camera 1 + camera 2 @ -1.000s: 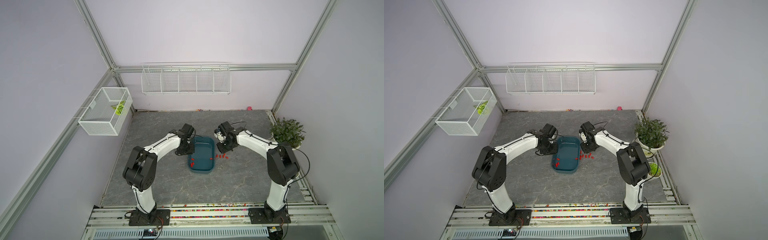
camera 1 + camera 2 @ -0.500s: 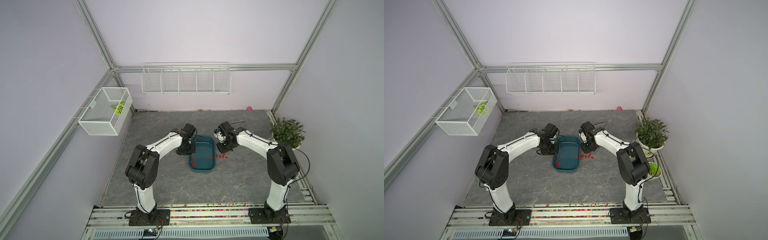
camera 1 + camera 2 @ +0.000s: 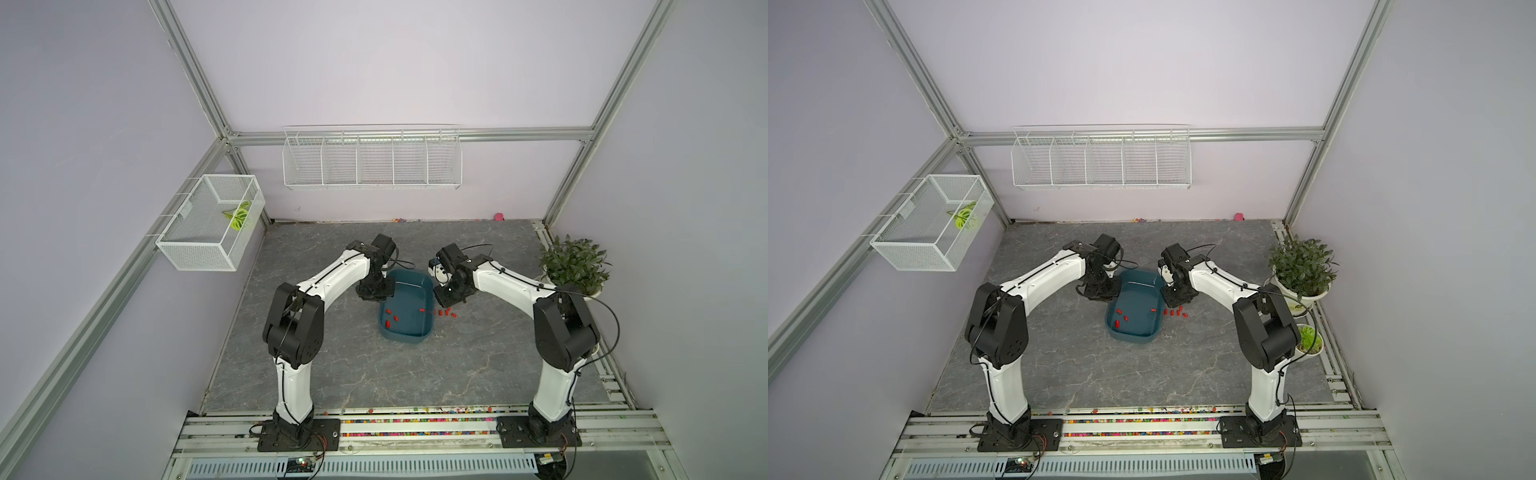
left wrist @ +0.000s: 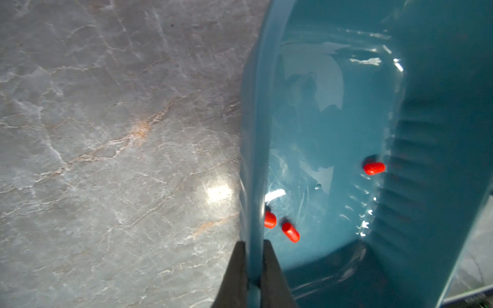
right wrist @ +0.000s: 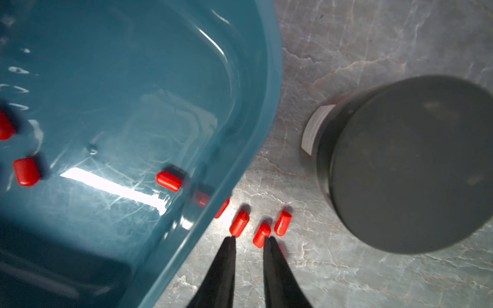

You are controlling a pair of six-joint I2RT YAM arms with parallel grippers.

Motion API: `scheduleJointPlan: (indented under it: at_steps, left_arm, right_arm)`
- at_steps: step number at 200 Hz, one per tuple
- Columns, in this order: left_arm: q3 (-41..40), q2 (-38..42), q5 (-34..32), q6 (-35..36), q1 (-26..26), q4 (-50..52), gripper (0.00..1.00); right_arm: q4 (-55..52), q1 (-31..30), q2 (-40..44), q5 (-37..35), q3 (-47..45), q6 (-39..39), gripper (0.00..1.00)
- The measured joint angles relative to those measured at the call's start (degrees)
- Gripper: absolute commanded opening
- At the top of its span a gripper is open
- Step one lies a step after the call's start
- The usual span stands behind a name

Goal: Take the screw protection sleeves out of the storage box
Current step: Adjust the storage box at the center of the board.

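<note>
The storage box (image 3: pixel 405 337) (image 3: pixel 1131 337), a teal tub, stands mid-table between both arms. My left gripper (image 4: pixel 254 249) (image 3: pixel 376 291) is shut on the box's side wall (image 4: pixel 256 149), one finger inside and one outside. A few red screw protection sleeves (image 4: pixel 290 232) (image 5: pixel 169 181) (image 3: pixel 392 319) lie on the box floor. Several more sleeves (image 5: pixel 239 223) (image 3: pixel 446 312) (image 3: pixel 1177 311) lie on the table beside the box's right wall. My right gripper (image 5: pixel 249 240) (image 3: pixel 451 297) is low over them, open a little, with a sleeve showing between its fingertips.
A black round canister (image 5: pixel 410 165) stands close beside the loose sleeves. A potted plant (image 3: pixel 573 266) sits at the right edge. White wire baskets hang on the left wall (image 3: pixel 212 226) and back wall (image 3: pixel 372 158). Coloured beads (image 3: pixel 415 422) line the front rail.
My left gripper's jaws have closed onto the box wall. The right gripper has stayed over the sleeves on the table, barely moving.
</note>
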State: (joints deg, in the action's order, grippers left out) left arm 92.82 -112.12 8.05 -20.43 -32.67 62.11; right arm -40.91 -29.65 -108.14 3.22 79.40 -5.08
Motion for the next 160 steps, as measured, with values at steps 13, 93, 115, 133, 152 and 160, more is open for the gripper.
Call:
scheduleJointPlan:
  at_steps: [13, 93, 115, 133, 152, 160]
  left_arm:
    - [1.84, -0.70, 1.27, 0.92, 0.00, 2.25, 0.00]
    - [11.19, -1.88, 5.33, 4.96, 0.11, 15.21, 0.00]
    - [12.66, -2.56, 5.84, 5.88, 0.31, 17.70, 0.00]
    - [12.76, -2.99, 6.49, 6.21, 0.55, 18.43, 0.00]
    - [12.74, -3.10, 6.97, 6.21, 0.90, 18.53, 0.00]
    - [12.57, -3.08, 7.02, 6.16, 1.03, 18.27, 0.00]
  right_arm:
    - [-0.02, 0.00, 0.00, 0.07, -0.07, 0.00, 0.24]
    - [-1.05, 0.22, 0.00, -0.02, -0.24, 0.00, 0.24]
    - [-1.22, 0.39, 0.00, 0.00, -0.37, 0.00, 0.24]
    - [-1.25, 0.44, 0.00, 0.00, -0.57, -0.02, 0.24]
    - [-1.20, 0.44, 0.00, 0.02, -0.79, 0.00, 0.24]
    - [-1.20, 0.44, 0.00, 0.00, -0.94, 0.00, 0.24]
